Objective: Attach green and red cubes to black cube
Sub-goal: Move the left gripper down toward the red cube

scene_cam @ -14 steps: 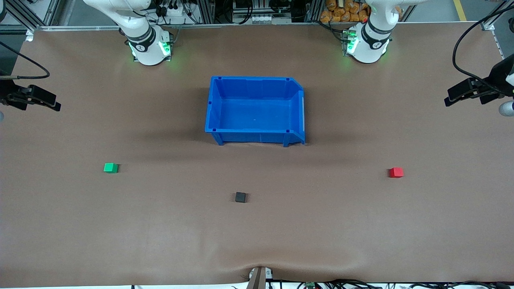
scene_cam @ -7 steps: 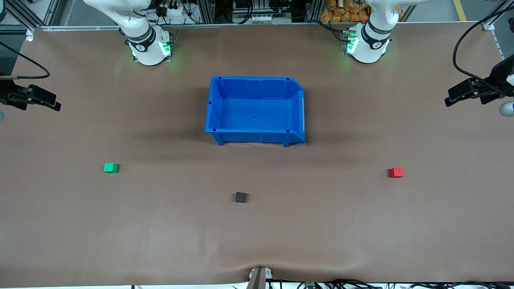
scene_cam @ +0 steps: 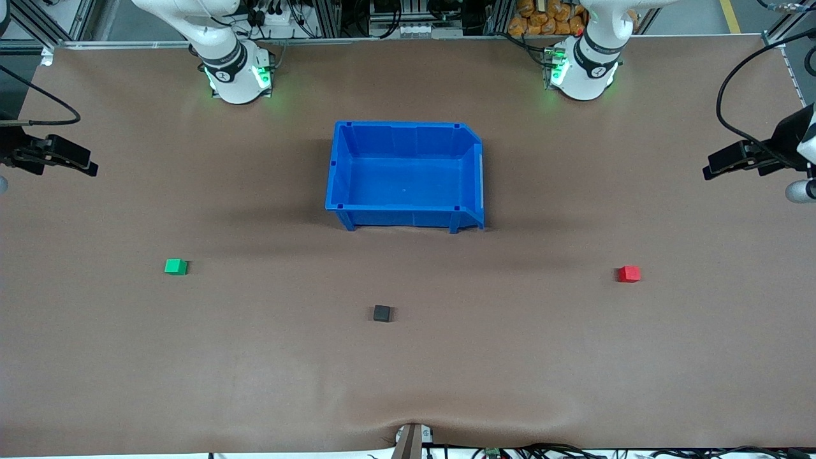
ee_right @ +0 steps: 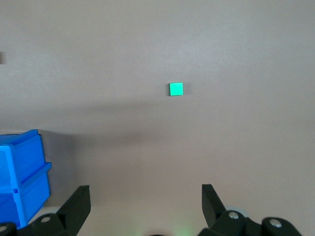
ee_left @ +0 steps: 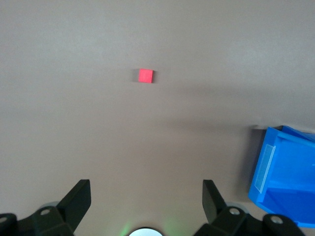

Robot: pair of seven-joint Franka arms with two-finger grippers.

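Black cube (scene_cam: 382,313) sits on the worktop (scene_cam: 408,370), unmoved, between green cube (scene_cam: 176,266) and red cube (scene_cam: 629,273). Left claw (scene_cam: 714,169) shifted slightly; right claw (scene_cam: 86,167) waits; both spread apart.

table (scene_cam: 408,382): brown | on it: blue bin (scene_cam: 405,175), green cube (scene_cam: 176,266), black cube (scene_cam: 382,313), red cube (scene_cam: 629,273)

The worktop (scene_cam: 255,357) is a plain, flat brown. The bin (scene_cam: 405,175) is bright blue all over. One cube (scene_cam: 176,266) is vivid green, another cube (scene_cam: 629,273) is red, and the black cube (scene_cam: 382,313) is matte black (no markings show on any of them).
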